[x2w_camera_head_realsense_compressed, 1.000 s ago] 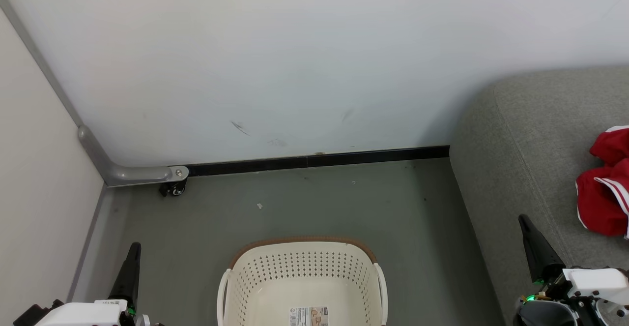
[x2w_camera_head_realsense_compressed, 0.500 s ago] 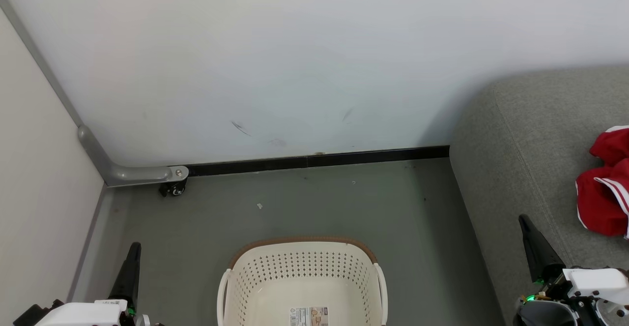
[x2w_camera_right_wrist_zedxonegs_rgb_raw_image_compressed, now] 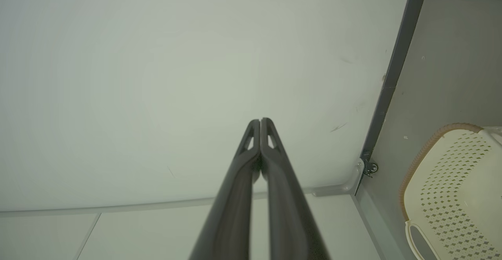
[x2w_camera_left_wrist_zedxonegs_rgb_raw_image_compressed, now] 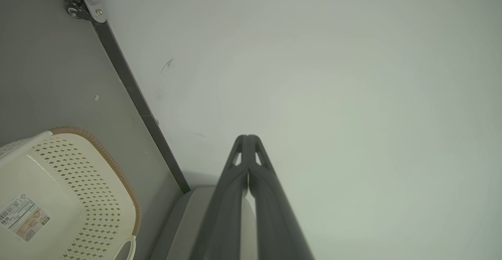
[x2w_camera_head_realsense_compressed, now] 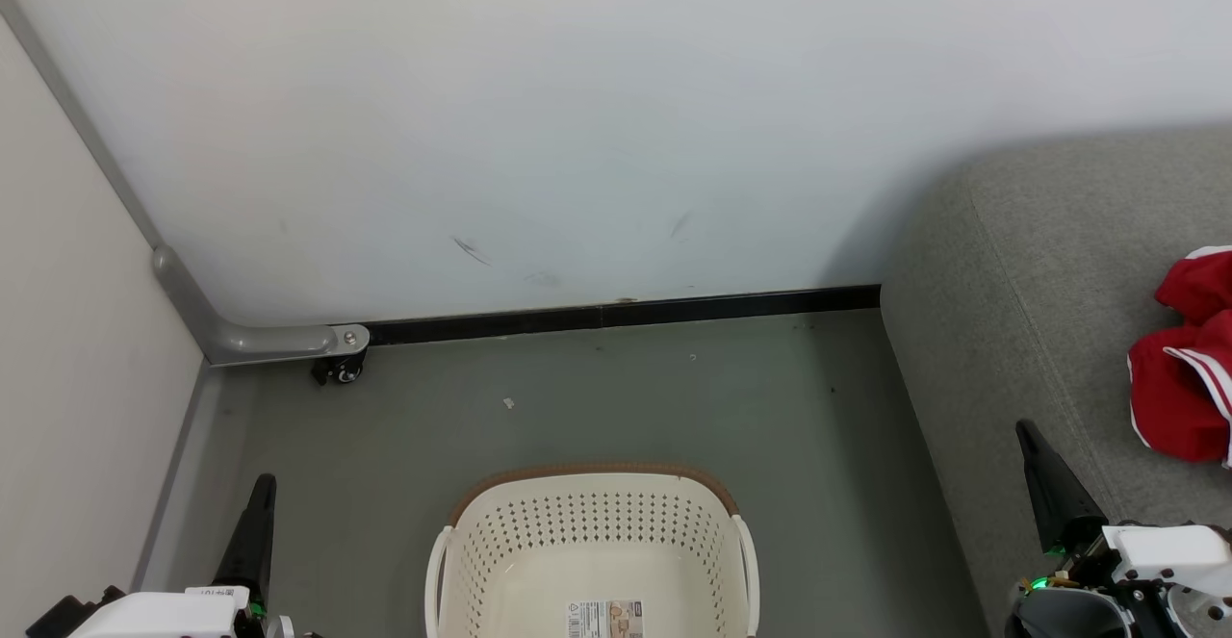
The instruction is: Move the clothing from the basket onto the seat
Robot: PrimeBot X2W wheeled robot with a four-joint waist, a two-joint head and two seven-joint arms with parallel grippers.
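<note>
Sitting fully closed, left tool (x2w_camera_left_wrist_zedxonegs_rgb_raw_image_compressed: 248, 139) empty, right tool (x2w_camera_right_wrist_zedxonegs_rgb_raw_image_compressed: 260, 122) empty

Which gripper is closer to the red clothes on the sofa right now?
Right. The right gripper sits just below-left of the clothing, by the edge of the seat; the left gripper is far across, beyond the basket.

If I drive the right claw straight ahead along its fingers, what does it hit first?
Probably the white wall: the right claw, shut, points at bare wall. The basket lies off to the side of that line. Distance to the wall is unclear.
</note>
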